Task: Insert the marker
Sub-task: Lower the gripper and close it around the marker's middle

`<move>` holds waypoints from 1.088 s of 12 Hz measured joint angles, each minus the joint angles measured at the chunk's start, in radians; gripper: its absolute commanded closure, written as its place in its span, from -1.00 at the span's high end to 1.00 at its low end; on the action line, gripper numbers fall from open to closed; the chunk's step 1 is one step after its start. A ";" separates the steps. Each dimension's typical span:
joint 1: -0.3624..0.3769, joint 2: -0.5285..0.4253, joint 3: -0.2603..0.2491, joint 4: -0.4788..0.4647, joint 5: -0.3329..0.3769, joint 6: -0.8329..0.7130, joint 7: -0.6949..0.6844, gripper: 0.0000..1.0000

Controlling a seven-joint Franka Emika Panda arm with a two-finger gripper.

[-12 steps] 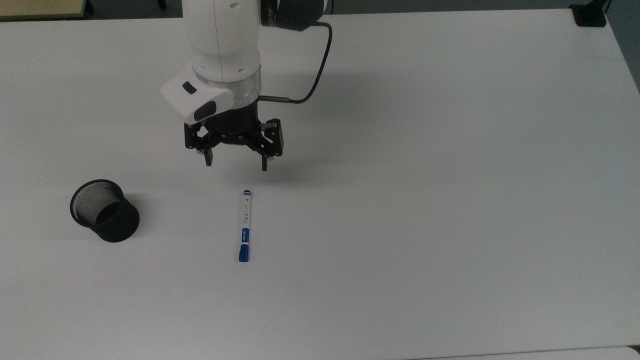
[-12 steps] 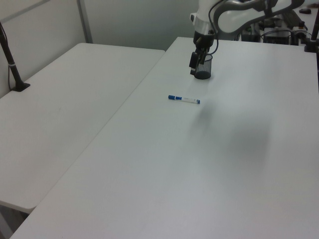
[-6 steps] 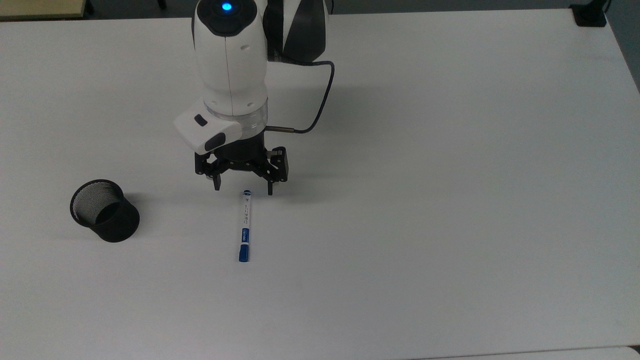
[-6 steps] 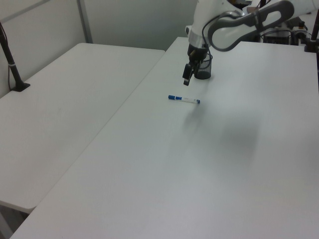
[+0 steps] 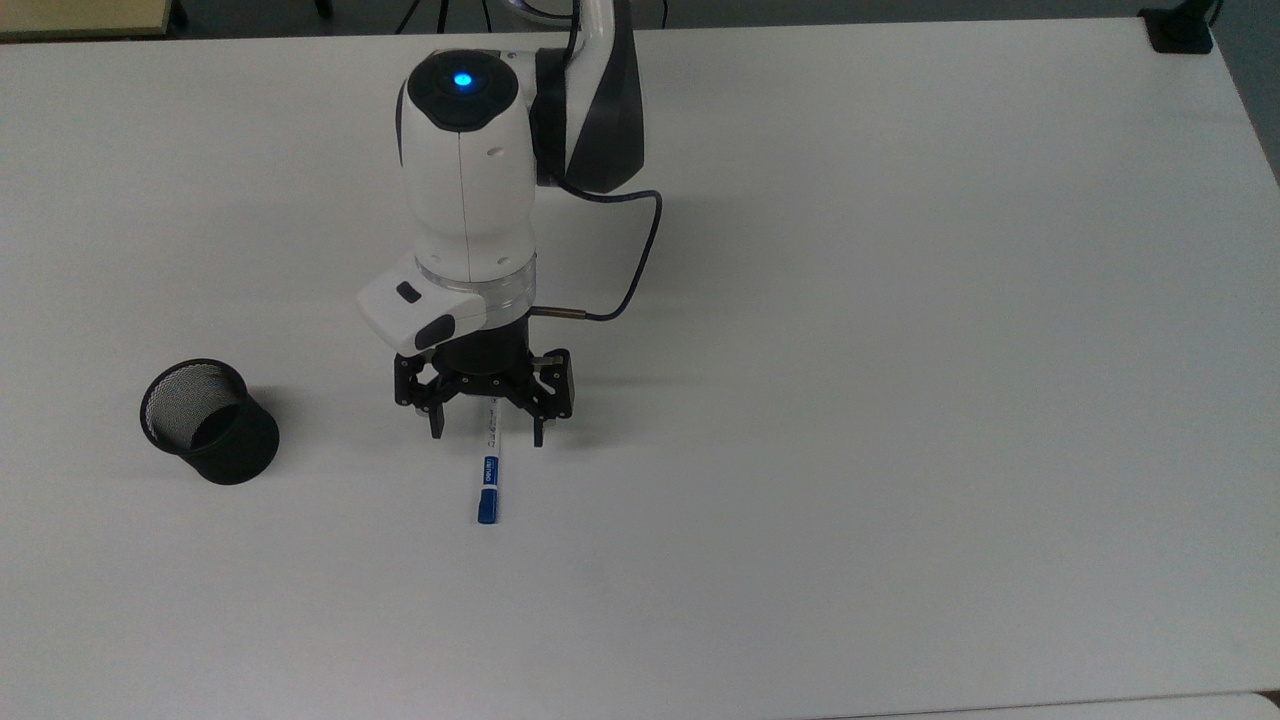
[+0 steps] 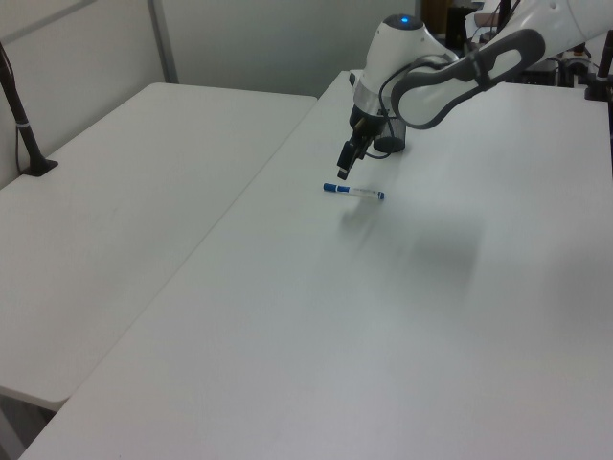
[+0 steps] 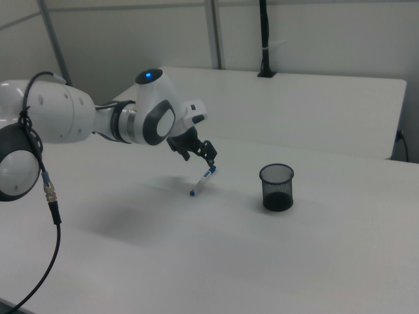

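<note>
While the marker lies flat on the white table in the top view, the gripper hangs over its upper half with the fingers spread wide, one on each side of the barrel, holding nothing. The gripper body hides the marker's upper end; the lower end, capped in blue, points toward the bottom edge, so the long axis runs almost straight up and down. A black mesh cup stands upright well apart on the top view's left, with bare table between it and the marker. A dark cable loops from the wrist out to the top view's right, and a black clamp sits at the table's far right corner.

From the left view the marker runs nearly left to right, a blue end at each tip — the gripper is just above its left end, fingers apart. The cup is mostly hidden behind the arm. A second white table adjoins on the left view's left, with a black post clamped at its edge and a pale wall behind.

From the right view the marker lies on a diagonal, lower left to upper right, its upper end just beside the open gripper. The cup stands well to the right view's right. Another table and a black post fill the background.
</note>
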 measured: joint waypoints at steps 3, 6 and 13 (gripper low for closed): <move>-0.009 0.058 -0.004 0.020 0.000 0.082 0.000 0.37; -0.010 0.098 -0.004 0.029 0.000 0.149 0.000 0.15; -0.007 0.136 -0.004 0.039 -0.001 0.179 0.000 -0.54</move>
